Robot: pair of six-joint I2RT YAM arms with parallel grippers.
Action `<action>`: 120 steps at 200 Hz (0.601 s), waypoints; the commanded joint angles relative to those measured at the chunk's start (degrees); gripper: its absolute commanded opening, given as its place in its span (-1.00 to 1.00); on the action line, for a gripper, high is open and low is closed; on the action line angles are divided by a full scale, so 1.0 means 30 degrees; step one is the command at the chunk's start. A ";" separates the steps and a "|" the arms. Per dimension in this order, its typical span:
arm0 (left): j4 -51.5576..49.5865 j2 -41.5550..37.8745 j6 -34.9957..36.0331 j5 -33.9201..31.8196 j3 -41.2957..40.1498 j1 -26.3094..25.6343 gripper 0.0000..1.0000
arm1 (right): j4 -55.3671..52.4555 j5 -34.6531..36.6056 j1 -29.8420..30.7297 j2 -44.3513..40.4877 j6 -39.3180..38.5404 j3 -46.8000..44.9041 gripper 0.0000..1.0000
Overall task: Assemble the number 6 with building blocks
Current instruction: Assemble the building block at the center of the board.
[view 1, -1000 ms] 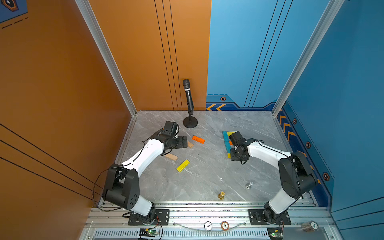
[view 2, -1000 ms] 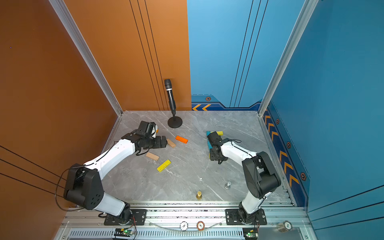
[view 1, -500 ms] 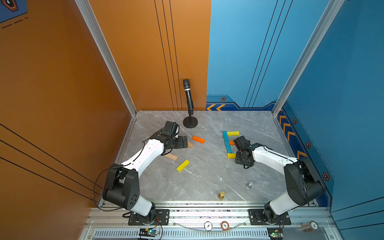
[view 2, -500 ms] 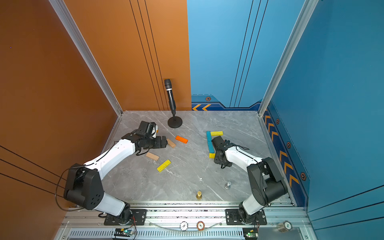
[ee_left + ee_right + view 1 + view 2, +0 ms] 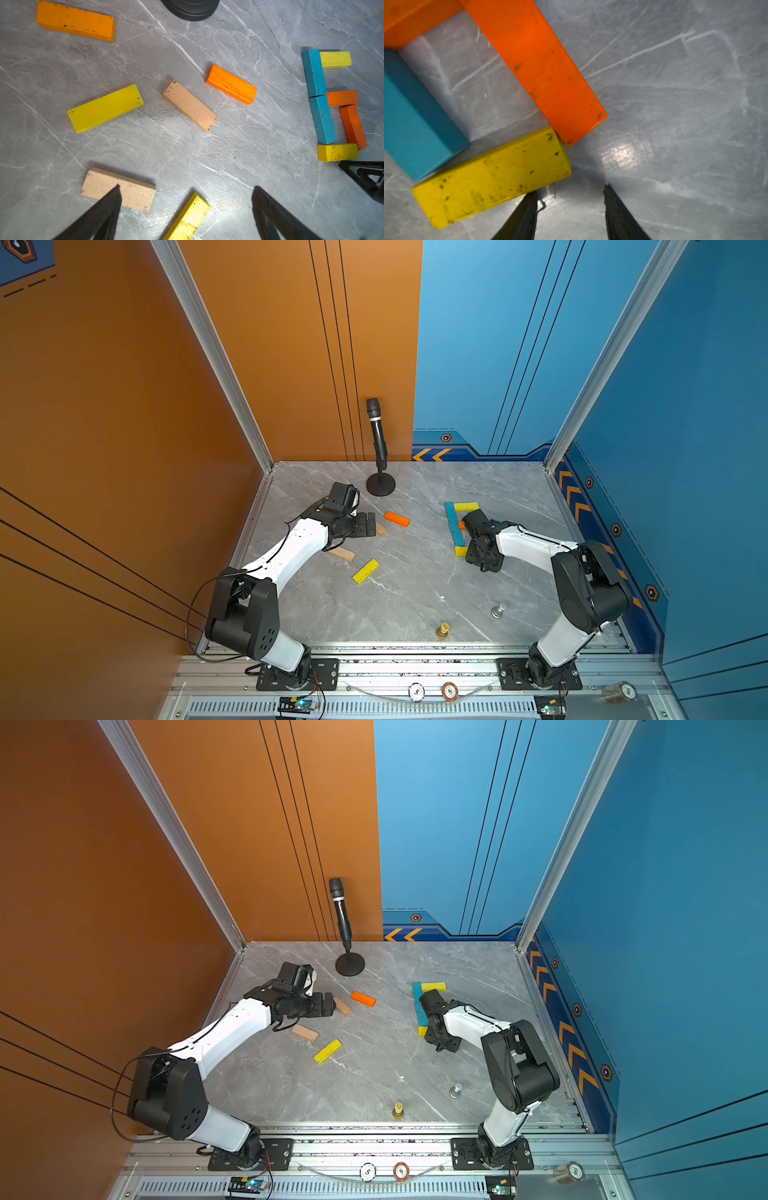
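**The 6 lies beside the right arm; both pincers empty**

On the grey marble tabletop [image 5: 415,597], on the right arm's side, six painted bars form the figure. The far blue bar [image 5: 313,72] and near blue bar [image 5: 322,120] lie end to end as the spine. Three bars jut from it. The far yellow bar [image 5: 335,59] sits at the far end, the middle orange bar [image 5: 342,97] at the joint of the blues, and the near yellow bar [image 5: 337,152] at the near end. The side orange bar [image 5: 537,68] closes the loop, a little askew (its corner meets the near yellow bar's end).

The right pincer [image 5: 572,190] is low beside the near yellow bar, partly released, with bare tabletop between its fingers [image 5: 527,212]. Whether one of them touches the bar I cannot tell.

The left pincer [image 5: 187,186] is spread wide and grasps nothing. Six loose bars lie flat and apart in its wrist view:
- the pale tan bar [image 5: 118,189]
- the darker tan bar [image 5: 190,105]
- the bright orange bar [image 5: 231,84]
- the amber bar [image 5: 75,20]
- the loose yellow bar [image 5: 105,108]
- the cropped yellow bar [image 5: 187,216]

A microphone [image 5: 376,435] stands by the back wall. A gold chess piece [image 5: 442,630] and a silver chess piece [image 5: 498,610] stand near the front edge.
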 commanded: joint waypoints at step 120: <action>-0.0024 0.0282 0.0216 -0.0230 0.0639 -0.0133 0.95 | -0.0867 0.0695 0.0094 -0.1346 -0.0412 -0.0108 0.05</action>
